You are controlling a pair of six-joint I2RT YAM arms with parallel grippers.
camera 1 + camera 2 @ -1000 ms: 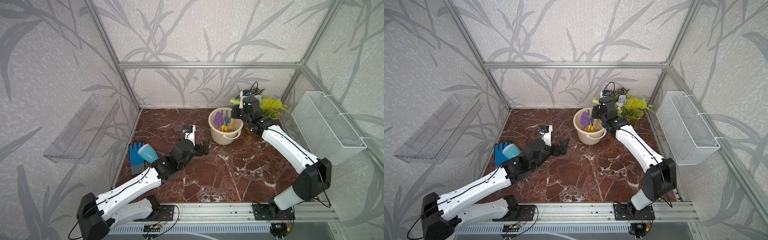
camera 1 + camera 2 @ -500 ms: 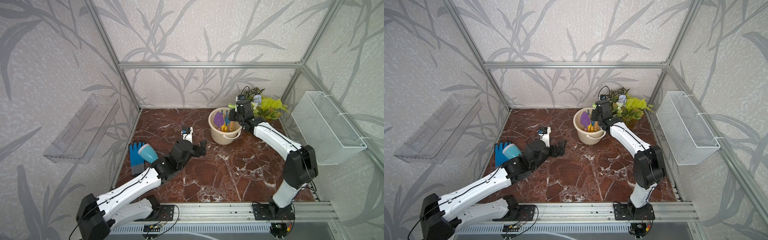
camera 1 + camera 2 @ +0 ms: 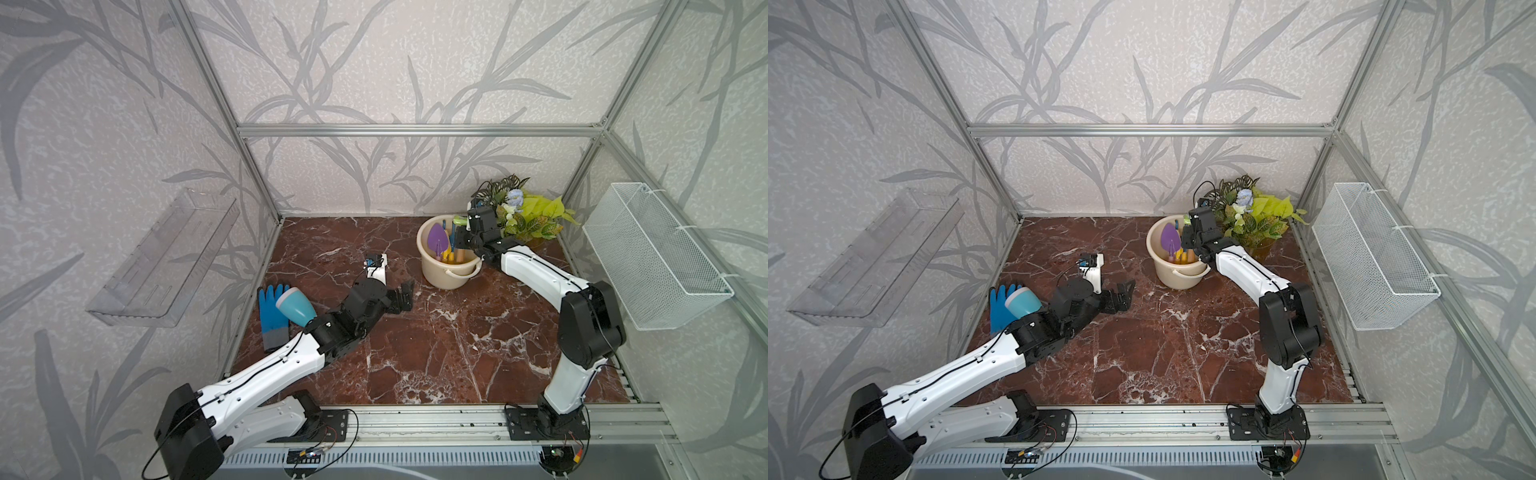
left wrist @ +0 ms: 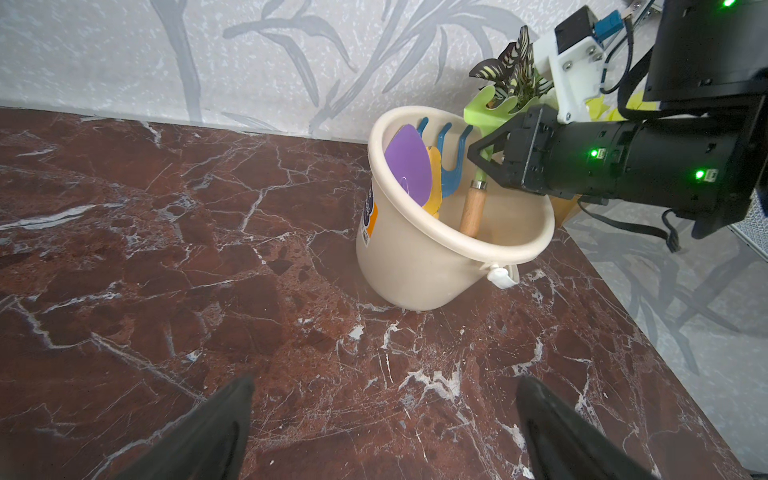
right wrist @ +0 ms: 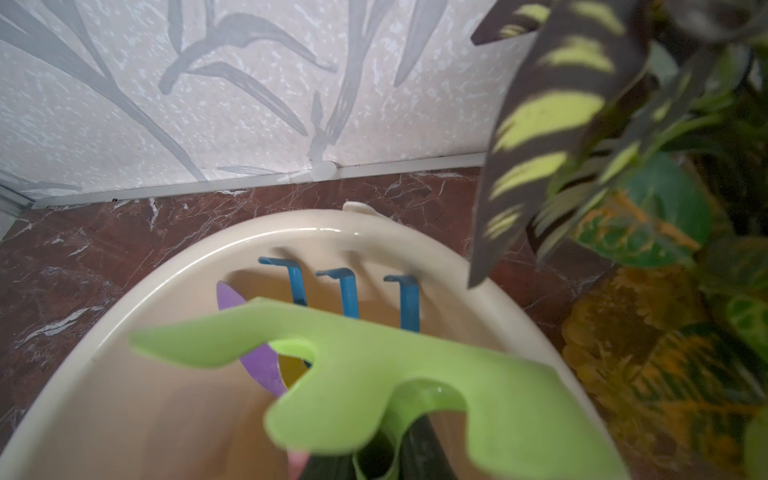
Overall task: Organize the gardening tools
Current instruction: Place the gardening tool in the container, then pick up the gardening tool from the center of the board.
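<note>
Gardening tools mostly stand in the cream bucket, which sits at about one o'clock from the middle of the marble floor, close to the back wall. We see the purple trowel, yellow shovel and blue fork leaning on one side of its inner wall. The green rake stands upright beside them, its wooden handle dipped below the rim; whether it touches bottom we cannot tell. The right gripper is clenched on the rake's green shaft just above the wood. At the bucket's three o'clock the potted plant fills the back corner, its leaves just beside the right wrist, so room there is tight. The light-blue spray bottle lies on the blue glove at nine o'clock, by the floor's left edge. The left gripper hangs high near the middle, jaws spread wide and holding nothing, pointing toward one o'clock, with open marble between it and the bucket. A wire basket hangs on the wall at three o'clock and a clear shelf at nine, both above the floor.
</note>
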